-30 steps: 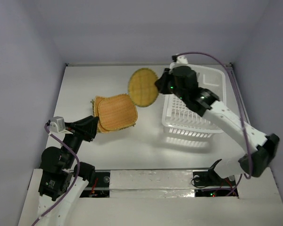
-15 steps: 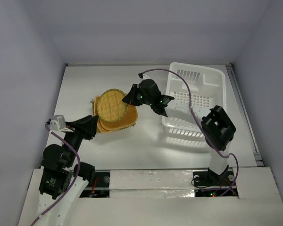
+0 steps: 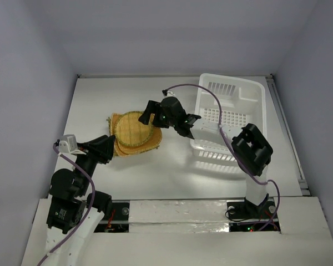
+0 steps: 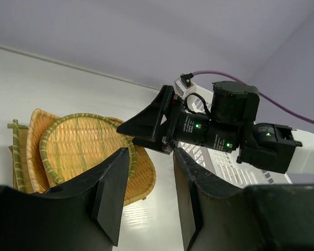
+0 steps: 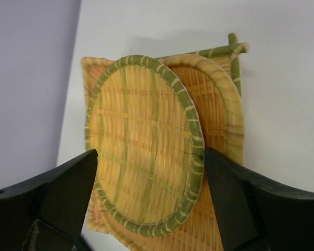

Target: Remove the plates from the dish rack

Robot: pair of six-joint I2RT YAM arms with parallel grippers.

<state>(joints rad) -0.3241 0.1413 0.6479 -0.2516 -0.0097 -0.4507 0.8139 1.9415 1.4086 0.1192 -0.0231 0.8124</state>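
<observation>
Your left claw [image 3: 102, 148] hangs spread and empty beside the stack of plates [image 3: 134, 143] on the table [image 3: 172, 177]. The round plate [image 3: 130, 127], carried in the air a second ago, now lies on top of that stack. Your right claw [image 3: 151, 114] has let go and stands spread just above it. The dish rack [image 3: 219, 151] shows no plate left, so unloading looks finished. The brand name ROBOTIQ is legible on your right claw.

1. Top external — high at the near edge, overlooking the whole white table [image 3: 100, 100].
2. Left wrist: low, facing the black right arm [image 4: 225, 128].
3. Right wrist: close above the stacked tan woven plates [image 5: 146, 151] — shared by all views.
</observation>
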